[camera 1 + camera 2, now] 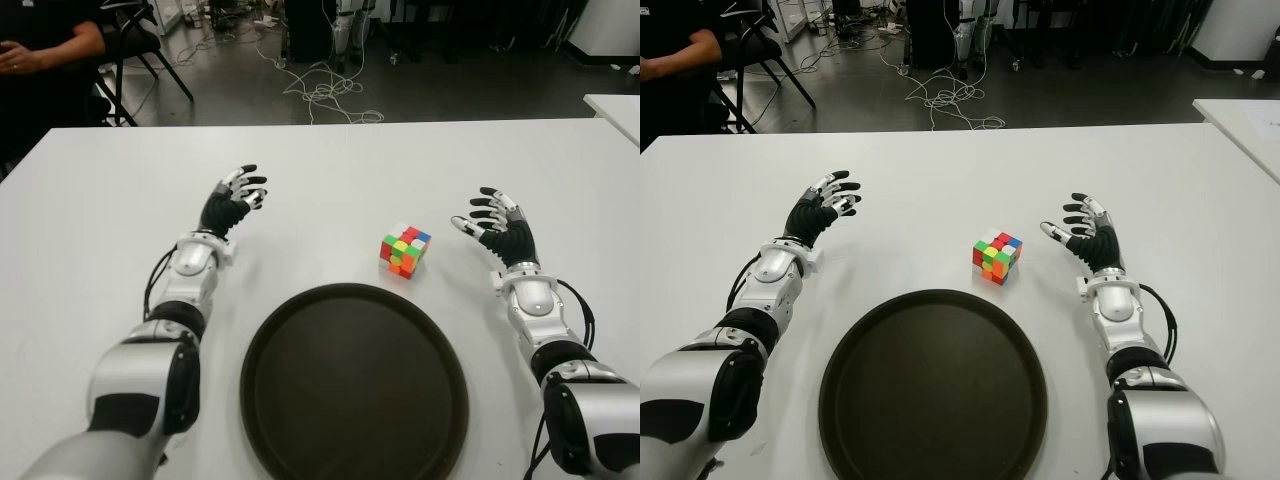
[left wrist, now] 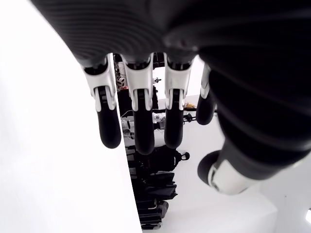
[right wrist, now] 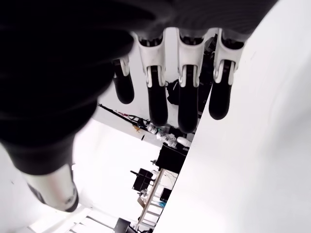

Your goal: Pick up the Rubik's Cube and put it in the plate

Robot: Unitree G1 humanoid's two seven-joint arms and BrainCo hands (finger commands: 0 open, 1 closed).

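White table is seen bare around the Rubik's Cube, set just left of the right hand, whose fingers are spread and empty. Rigid and light, it is probably best pinched across opposite flat faces. Beside the plate, the left hand is held open.

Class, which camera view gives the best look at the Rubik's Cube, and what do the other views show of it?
The right eye view shows the Rubik's Cube best: whole, unblocked, nearer the picture's middle, on the white table just beyond the dark plate. The left eye view shows it equally whole, further right. Neither wrist view shows it.
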